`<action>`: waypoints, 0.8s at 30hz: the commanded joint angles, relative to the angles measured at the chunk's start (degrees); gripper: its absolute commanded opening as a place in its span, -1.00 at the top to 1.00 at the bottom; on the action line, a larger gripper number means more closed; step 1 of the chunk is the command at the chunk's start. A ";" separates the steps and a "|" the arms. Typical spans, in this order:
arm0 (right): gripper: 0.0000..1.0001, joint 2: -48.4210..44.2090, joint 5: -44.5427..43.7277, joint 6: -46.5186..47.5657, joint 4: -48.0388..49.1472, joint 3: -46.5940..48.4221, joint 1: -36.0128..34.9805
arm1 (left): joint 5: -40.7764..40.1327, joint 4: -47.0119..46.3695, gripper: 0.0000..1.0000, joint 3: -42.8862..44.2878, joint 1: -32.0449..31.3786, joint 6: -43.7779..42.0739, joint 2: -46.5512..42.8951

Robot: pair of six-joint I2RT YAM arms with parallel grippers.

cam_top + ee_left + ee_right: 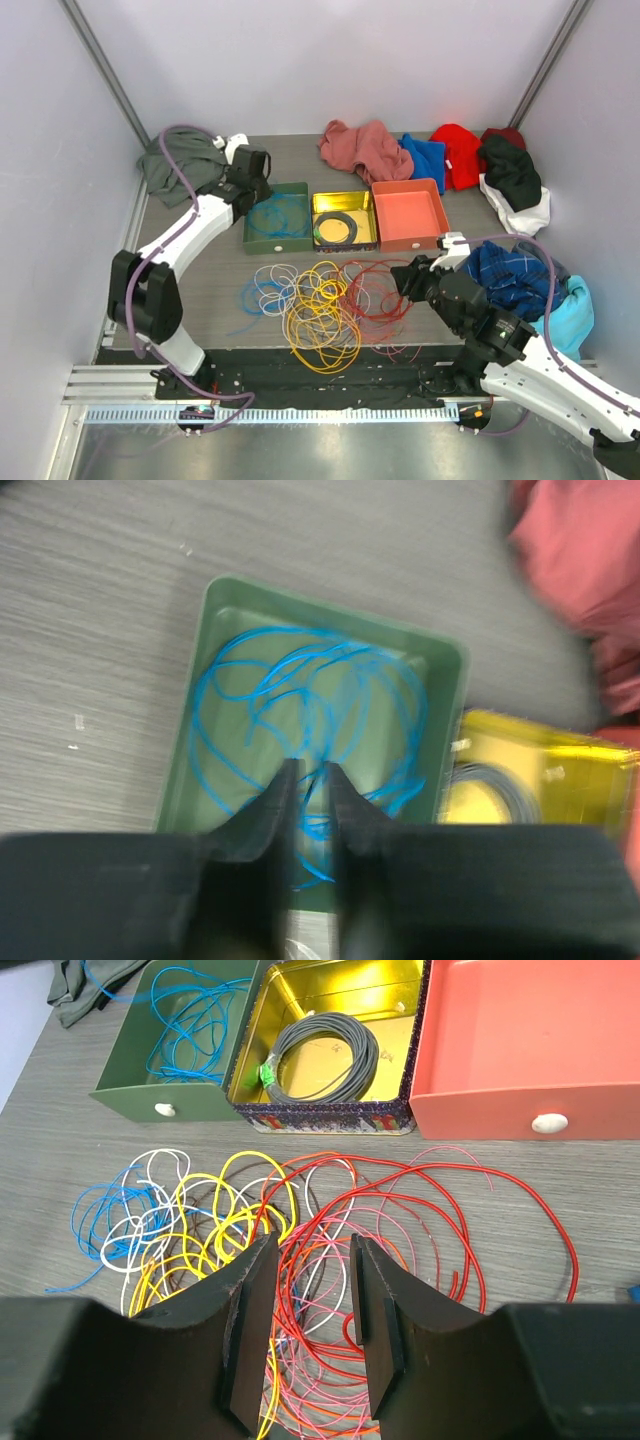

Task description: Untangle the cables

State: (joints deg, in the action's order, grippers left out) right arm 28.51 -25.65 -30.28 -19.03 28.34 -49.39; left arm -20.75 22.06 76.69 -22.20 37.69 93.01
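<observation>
- While the left arm reaches out to the far left of the table, the left gripper hangs right over the green tray, fingers a narrow slit apart and nothing clamped between them.
- Down in that tray lies a blue cable in loose loops, all on its own, the fingertips just above its near strands.
- Over on the right, the right gripper hovers above the pile with jaws parted; strands show between the fingers, but it grips none of them.
- The cables sprawl in a tangle at the middle of the table, near side of the trays: blue and white loops to the left, yellow loops in the centre, red loops to the right, pink and orange threaded through.
- Directly below the right gripper, red and yellow strands overlap.
- Right of the green tray sits a yellow tray holding a grey coil.
- Further right, touching it, a salmon tray.
- Crumpled clothes line the far edge and the right side.
</observation>
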 commanded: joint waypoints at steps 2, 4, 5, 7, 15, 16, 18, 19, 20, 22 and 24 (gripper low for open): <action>0.14 -0.56 -1.51 0.31 0.66 -0.12 -0.27 | -1.48 0.79 -0.09 3.21 0.31 -2.09 -1.07; 0.14 -0.39 -1.51 0.49 0.66 -0.12 -0.27 | -3.67 0.26 -0.34 2.77 0.40 -2.62 -4.48; 0.14 -0.13 -1.60 0.49 0.83 -0.04 -0.27 | -4.38 0.26 -0.40 2.68 0.40 -2.97 -5.64; 0.14 0.23 -1.51 0.57 1.01 0.14 -0.18 | -6.39 1.66 -0.49 2.94 0.31 -3.85 -8.79; 0.14 0.93 -0.45 0.05 1.80 -0.04 -0.27 | -7.73 5.00 -0.51 -9.85 0.31 -1.66 -24.35; 0.14 0.93 -0.37 0.05 1.89 -0.12 -0.27 | -7.29 5.18 -0.49 -11.89 0.31 -1.05 -26.28; 0.14 0.93 -0.37 0.05 1.98 -0.30 -0.27 | -5.71 6.49 -0.45 -17.08 0.31 0.71 -30.51; 0.14 0.93 -0.19 0.05 1.98 -0.30 -0.19 | -5.27 7.28 -0.42 -18.49 0.31 1.24 -31.57; 0.14 1.02 -0.28 -0.13 1.98 -0.39 -0.27 | -4.22 9.47 -0.40 -20.76 0.31 1.94 -32.36; 0.14 1.46 0.07 -0.13 2.50 -0.48 -0.19 | -2.90 10.71 -0.33 -23.24 0.31 4.14 -34.38; 0.15 1.90 0.51 -0.39 3.29 -0.65 -0.27 | -0.01 11.60 -0.29 -26.84 0.40 6.59 -35.18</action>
State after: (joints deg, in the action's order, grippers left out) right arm 29.67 -25.56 -30.30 -18.90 28.01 -49.39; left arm -25.23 29.74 54.81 -22.09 39.13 59.37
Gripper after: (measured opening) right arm 0.429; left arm 0.665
